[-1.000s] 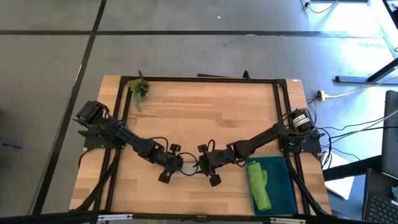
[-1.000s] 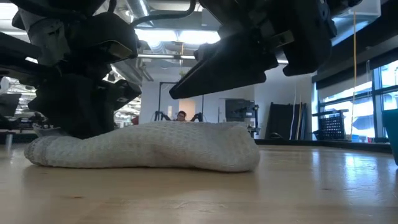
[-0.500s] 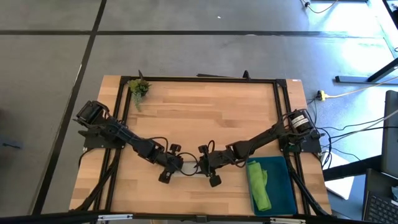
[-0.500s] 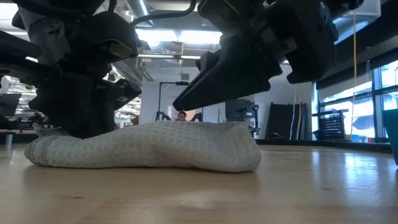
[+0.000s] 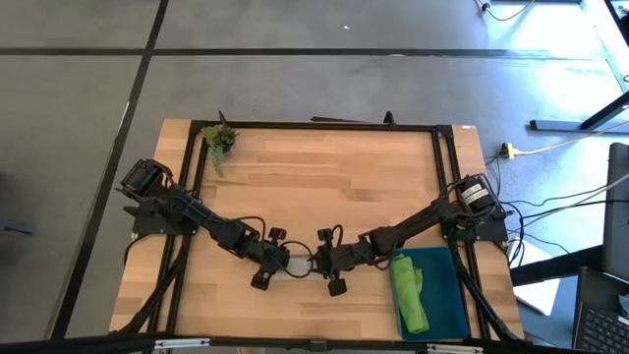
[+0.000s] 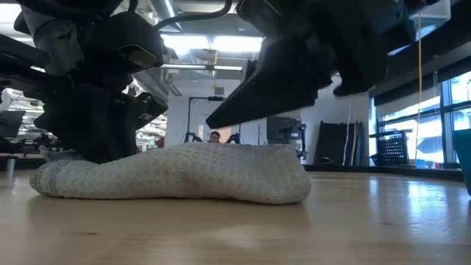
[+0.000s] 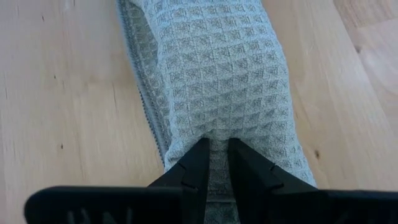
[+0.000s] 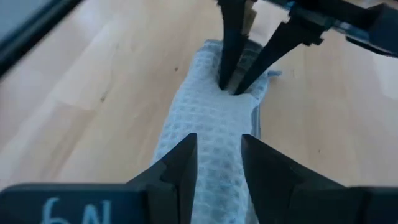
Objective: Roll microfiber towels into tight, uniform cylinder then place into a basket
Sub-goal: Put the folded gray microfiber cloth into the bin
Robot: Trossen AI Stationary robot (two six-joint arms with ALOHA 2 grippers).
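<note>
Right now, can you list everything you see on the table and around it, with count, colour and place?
grey towel: one, pale grey, rolled, table front centre, between both hands
green towel: one, lime green, in the bin
bin: one, dark teal, front right corner
plant sprig: one, green, back left corner
table: one, light wood
left hand: black, pinching one end of the grey towel
right hand: black, fingers open above the other end

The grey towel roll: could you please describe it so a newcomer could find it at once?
On the wooden table, near its front edge, the two arms meet. Between the left gripper and the right gripper lies the grey towel roll, waffle-textured and pale, unlike the green towel in the teal basket.
</note>
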